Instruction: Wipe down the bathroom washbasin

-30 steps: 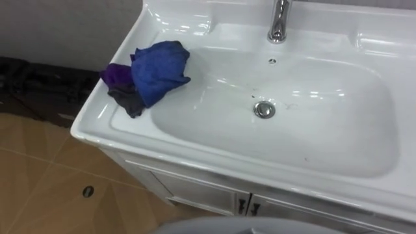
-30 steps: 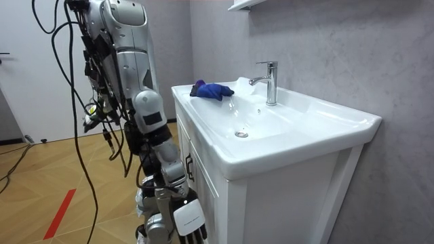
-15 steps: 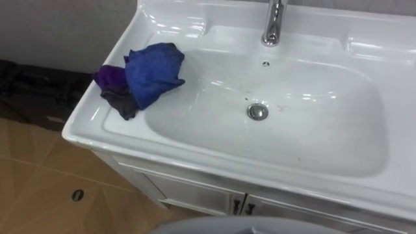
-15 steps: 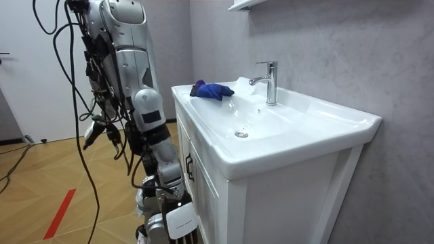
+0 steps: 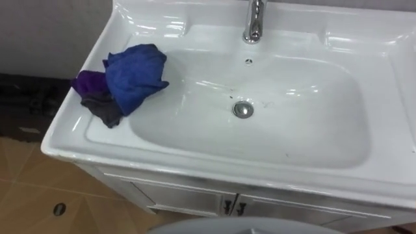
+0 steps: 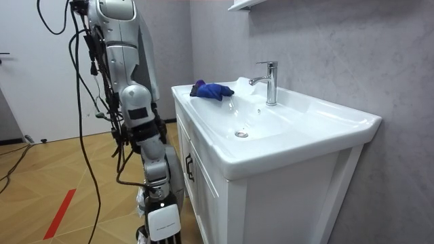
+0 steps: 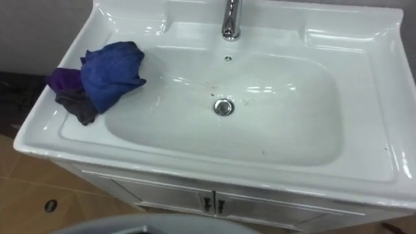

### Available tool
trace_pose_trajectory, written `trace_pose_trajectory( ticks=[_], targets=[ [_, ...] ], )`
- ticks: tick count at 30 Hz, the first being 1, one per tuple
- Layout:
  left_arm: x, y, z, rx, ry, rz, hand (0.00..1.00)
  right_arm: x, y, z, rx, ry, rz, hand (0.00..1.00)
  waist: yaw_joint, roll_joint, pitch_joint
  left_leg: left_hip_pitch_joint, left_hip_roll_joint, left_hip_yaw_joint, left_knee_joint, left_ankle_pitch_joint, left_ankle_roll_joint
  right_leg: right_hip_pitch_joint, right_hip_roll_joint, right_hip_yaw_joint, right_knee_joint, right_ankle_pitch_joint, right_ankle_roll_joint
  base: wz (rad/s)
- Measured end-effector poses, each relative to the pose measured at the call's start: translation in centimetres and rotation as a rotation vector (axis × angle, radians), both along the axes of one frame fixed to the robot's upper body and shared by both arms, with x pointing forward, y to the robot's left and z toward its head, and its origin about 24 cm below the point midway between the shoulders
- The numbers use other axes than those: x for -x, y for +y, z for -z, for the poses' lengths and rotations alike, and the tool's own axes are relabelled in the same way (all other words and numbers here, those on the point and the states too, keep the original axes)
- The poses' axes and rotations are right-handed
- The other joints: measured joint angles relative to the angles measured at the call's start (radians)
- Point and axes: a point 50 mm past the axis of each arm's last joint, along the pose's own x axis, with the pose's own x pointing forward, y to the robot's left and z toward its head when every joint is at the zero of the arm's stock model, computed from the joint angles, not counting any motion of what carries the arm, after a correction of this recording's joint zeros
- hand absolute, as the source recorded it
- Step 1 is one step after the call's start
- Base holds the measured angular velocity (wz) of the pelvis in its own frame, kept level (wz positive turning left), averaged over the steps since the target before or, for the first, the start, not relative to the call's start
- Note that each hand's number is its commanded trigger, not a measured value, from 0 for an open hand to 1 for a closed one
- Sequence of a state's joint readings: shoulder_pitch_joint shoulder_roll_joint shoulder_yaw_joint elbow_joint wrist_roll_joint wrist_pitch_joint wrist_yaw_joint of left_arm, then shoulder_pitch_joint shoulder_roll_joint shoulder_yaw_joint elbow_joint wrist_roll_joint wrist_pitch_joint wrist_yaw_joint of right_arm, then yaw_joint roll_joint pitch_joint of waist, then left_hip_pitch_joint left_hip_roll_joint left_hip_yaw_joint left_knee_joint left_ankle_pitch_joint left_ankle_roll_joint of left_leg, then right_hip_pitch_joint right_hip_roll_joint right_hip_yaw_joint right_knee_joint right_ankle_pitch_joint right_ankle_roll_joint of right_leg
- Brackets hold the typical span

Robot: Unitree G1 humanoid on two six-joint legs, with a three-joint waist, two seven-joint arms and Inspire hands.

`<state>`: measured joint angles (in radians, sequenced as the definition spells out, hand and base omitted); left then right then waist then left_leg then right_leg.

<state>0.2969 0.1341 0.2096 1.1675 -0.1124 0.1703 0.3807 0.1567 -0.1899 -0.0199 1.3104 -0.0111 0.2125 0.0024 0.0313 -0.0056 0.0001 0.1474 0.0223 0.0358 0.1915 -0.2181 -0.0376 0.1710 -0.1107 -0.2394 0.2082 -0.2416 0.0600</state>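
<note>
**Cloth on the basin's left rim, up and to the left of the lowered right hand.**
The bunched cloth (image 5: 130,78), blue over purple and dark grey, lies on the left shoulder of the basin (image 5: 214,170). Its long axis runs along that rim and its blue end tips toward the bowl, well apart from the drain (image 5: 243,110) and the faucet (image 5: 255,21). The right hand (image 6: 163,227) hangs low beside the cabinet (image 6: 224,203), below the rim; whether its fingers are spread or curled cannot be told. A reach from the robot's left side looks the shorter one.

Right arm hangs down, right hand (image 6: 163,222) at its side.
</note>
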Motion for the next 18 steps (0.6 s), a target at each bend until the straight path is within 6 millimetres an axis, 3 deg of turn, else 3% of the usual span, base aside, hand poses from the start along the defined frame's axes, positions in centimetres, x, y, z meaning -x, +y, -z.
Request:
trace_pose_trajectory(
  ticks=[8,12,18],
  targets=[
    [-3.1,0.0,0.4,0.080,-0.028,0.218,0.00,-0.5,0.0,0.0,-0.004,0.011,-0.086,0.00,-0.027,-0.003,0.0017,-0.006,0.000,0.101,0.006,-0.014,0.022,-0.055,-0.008,0.064,0.033,0.007,0.012,-0.23],
    [-4.4,-0.3,0.5,0.128,-0.037,0.278,0.00,-1.1,0.2,0.1,-0.013,0.011,-0.117,0.00,-0.028,-0.005,0.0020,-0.027,-0.004,0.128,0.012,-0.026,0.035,-0.090,-0.011,0.101,0.053,0.016,0.023,-0.22],
    [-4.8,-0.1,0.5,0.164,-0.037,0.314,0.00,-1.5,0.4,0.2,-0.021,-0.010,-0.073,0.00,-0.052,-0.009,0.0019,-0.030,-0.003,0.140,0.014,-0.030,0.038,-0.100,-0.011,0.101,0.056,0.026,0.025,-0.06]
  ],
)
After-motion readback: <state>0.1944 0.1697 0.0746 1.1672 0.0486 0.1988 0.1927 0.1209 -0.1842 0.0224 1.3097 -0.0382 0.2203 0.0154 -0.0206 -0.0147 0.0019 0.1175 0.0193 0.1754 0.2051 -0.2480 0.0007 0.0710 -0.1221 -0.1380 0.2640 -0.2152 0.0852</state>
